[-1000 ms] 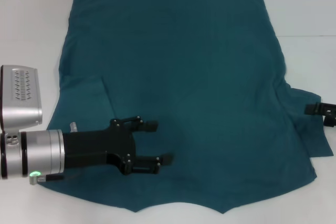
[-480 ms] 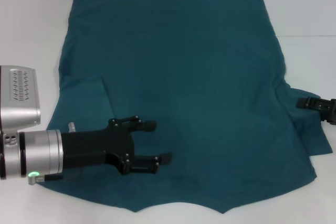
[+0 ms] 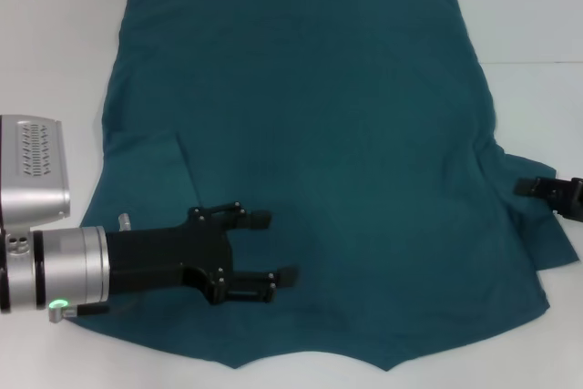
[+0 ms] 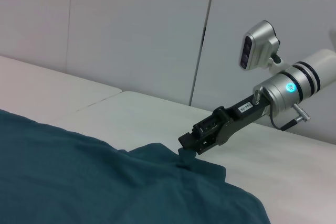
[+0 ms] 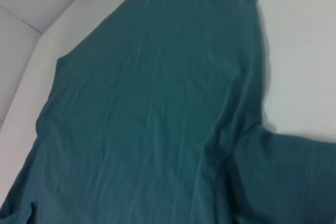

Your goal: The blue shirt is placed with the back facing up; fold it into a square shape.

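The blue shirt (image 3: 310,116) lies spread flat over most of the white table, collar edge toward me. Its left sleeve (image 3: 141,175) is folded in onto the body. My left gripper (image 3: 276,246) hovers open over the shirt's near left part, with nothing between its fingers. My right gripper (image 3: 526,187) sits at the right sleeve (image 3: 537,234). In the left wrist view the right gripper (image 4: 186,148) is still open at a small raised peak of the shirt (image 4: 79,171). The right wrist view shows only the shirt (image 5: 157,103) on the table.
Bare white table (image 3: 528,6) shows at the far right, far left and along the near edge. A seam in the table top (image 3: 537,63) runs off to the right. Pale wall panels (image 4: 131,30) stand behind the table.
My right gripper has slid a little further in over the right sleeve, and the sleeve's outer edge has shifted slightly. The left gripper has hardly moved.
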### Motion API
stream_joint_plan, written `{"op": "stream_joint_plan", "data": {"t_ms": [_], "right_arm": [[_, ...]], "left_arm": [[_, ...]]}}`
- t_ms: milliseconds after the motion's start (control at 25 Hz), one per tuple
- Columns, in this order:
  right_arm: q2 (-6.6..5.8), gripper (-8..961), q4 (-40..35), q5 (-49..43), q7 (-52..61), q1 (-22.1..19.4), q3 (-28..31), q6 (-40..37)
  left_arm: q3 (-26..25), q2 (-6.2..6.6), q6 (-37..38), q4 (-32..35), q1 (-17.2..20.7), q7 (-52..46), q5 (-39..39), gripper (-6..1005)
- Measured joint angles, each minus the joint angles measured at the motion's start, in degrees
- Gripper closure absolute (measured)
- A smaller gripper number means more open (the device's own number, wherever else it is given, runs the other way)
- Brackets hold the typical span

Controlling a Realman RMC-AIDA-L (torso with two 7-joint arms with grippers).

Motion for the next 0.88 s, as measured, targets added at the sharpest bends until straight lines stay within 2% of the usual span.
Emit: {"op": "stream_joint_plan", "data": {"t_ms": [280, 440, 640, 880], "right_arm": [[0.45, 354, 0.20, 0.71, -0.97, -0.59, 1.61, 0.08], [0.56, 596, 0.51, 0.72, -1.02, -0.59, 1.66, 0.50], [0.63, 841, 1.24, 1.60, -1.74, -0.60, 1.76, 1.18], [0.66, 951, 3.21, 5.19, -5.70, -0.96, 2.42, 2.71]], "left_arm": [[-0.03, -0.04, 0.00, -0.07, 0.07, 0.01, 0.02, 111], [-0.06, -0.04, 0.00, -0.08, 0.09, 0.08, 0.00, 111], [-0.09, -0.04, 0.00, -0.09, 0.09, 0.05, -0.05, 111], [-0.09, -0.04, 0.00, -0.22, 0.09, -0.10, -0.08, 111]]}}
